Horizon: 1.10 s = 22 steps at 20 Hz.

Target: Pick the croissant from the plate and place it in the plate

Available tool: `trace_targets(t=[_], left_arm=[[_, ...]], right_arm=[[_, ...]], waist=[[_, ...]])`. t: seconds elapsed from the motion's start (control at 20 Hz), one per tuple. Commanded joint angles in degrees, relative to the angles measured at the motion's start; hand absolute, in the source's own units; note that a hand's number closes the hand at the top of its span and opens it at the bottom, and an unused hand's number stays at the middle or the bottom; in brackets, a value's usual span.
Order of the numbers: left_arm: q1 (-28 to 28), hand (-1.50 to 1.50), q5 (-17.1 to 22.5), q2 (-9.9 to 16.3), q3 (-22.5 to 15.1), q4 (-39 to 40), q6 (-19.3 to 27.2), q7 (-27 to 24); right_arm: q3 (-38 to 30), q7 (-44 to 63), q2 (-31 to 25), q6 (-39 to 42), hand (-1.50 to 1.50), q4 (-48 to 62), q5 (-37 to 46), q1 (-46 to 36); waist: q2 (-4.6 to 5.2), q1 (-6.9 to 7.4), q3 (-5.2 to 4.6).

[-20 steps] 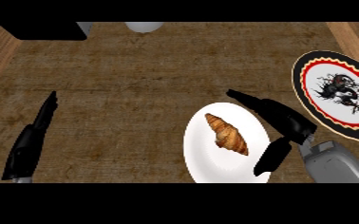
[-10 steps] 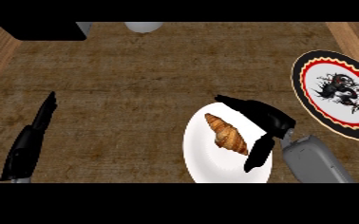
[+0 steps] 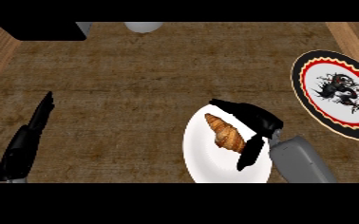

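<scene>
My right robot hand hung spread over the croissant, grasping nothing; it lay unlifted on the white plate, the patterned plate unfilled.

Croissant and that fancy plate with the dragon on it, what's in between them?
In the head view, the robot's right hand lies between the croissant and the patterned plate, its fingers spread around the croissant over the white plate. Past the hand is bare counter.
</scene>
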Motion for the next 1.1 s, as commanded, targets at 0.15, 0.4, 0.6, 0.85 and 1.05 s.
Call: trace_targets(t=[0.15, 0.4, 0.6, 0.85, 1.05], left_arm=[[0.4, 0.0, -1.1, -1.5, 2.9, 1.0, -1.4, -1.9], [-1.5, 0.0, -1.7, -1.3, 3.5, 3.8, -3.3, -2.0], [-3.3, 0.0, -5.3, -4.7, 2.1, 3.4, -0.1, -0.9], [0.0, 0.0, -3.2, -3.4, 3.4, -0.2, -1.5, -0.2], [0.4, 0.0, -2.9, -3.3, 4.3, -0.2, -0.8, -0.5]], right_arm=[[-0.9, -8.8, 2.5, -2.1, -1.5, 8.3, 7.0, 0.1], [-1.9, -12.3, 4.7, -3.9, 1.5, 7.6, 7.2, 1.7], [-4.4, -12.3, 6.2, -2.5, 1.5, 11.0, 9.2, -3.4], [-17.4, -21.0, -18.7, -3.4, 1.5, 12.8, 8.3, 1.6], [-25.3, -22.4, -30.6, -6.0, 1.5, 18.8, 9.1, 1.7]], waist=[[0.03, 0.05, 0.01], [0.02, -0.09, 0.0], [0.04, -0.02, 0.0], [0.44, -1.54, 0.23], [1.36, -3.22, 0.67]])
